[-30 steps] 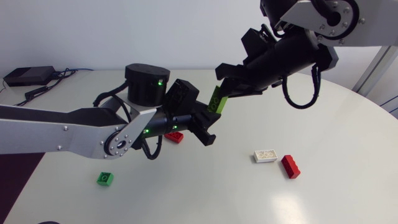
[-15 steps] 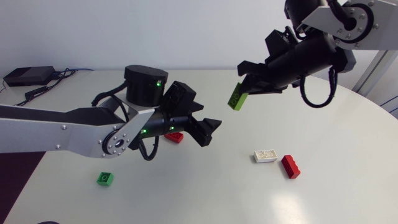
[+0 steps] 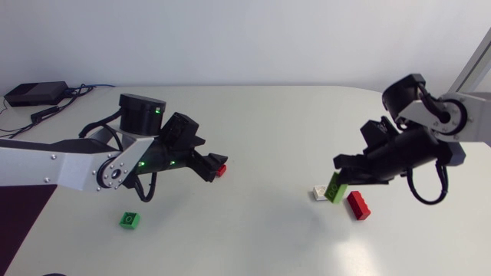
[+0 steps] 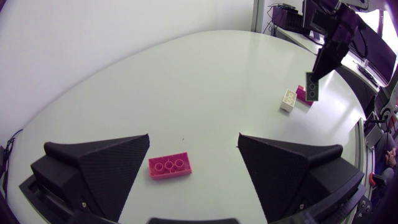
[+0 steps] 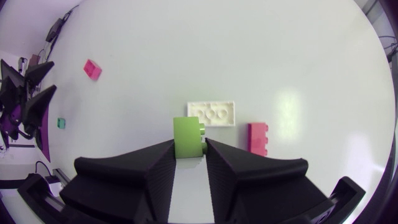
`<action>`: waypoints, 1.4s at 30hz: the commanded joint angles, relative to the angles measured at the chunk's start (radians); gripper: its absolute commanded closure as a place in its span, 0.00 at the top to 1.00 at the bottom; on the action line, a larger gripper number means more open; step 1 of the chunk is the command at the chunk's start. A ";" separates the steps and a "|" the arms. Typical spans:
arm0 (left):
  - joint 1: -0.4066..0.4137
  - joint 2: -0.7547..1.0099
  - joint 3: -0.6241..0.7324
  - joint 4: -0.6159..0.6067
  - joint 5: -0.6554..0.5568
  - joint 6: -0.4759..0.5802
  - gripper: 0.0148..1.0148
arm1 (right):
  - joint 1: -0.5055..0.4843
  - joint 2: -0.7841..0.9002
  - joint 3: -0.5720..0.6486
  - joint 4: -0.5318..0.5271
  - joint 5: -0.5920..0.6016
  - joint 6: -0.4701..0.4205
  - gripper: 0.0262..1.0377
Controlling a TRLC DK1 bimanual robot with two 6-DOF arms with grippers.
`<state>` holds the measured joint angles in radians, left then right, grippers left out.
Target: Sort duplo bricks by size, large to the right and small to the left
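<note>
Pinching a long green plastic brick (image 5: 187, 138) in the right gripper (image 5: 188, 147); left gripper (image 4: 194, 138) spread wide, empty. Likely light, rigid, slick; grip flat sides.

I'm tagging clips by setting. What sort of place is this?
Probably a robotics lab: left arm and right arm over a white table, right claw holding a green brick near a white brick.

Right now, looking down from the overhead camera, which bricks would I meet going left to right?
In order: small green brick → left red brick → white brick → right red brick. The held green brick overlaps the white one, so I leave it out.
</note>
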<state>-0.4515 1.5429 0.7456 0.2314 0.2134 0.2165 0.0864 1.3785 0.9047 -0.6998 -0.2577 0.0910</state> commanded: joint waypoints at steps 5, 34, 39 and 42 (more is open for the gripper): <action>0.007 -0.029 -0.029 -0.001 0.012 0.017 0.98 | -0.063 -0.068 -0.171 -0.001 0.000 -0.085 0.03; 0.007 0.359 0.408 -0.392 -0.111 -0.049 0.98 | -0.043 -0.079 -0.016 -0.148 0.003 -0.089 0.95; -0.006 0.441 0.506 -0.442 -0.140 -0.086 0.98 | -0.031 -0.082 -0.001 -0.152 0.002 -0.085 0.95; -0.015 0.467 0.509 -0.457 -0.160 -0.092 0.98 | -0.031 -0.082 -0.009 -0.152 0.002 -0.085 0.95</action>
<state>-0.4576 1.9690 1.2419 -0.2050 0.0658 0.1555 0.0479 1.2976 0.8982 -0.8322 -0.2581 0.0063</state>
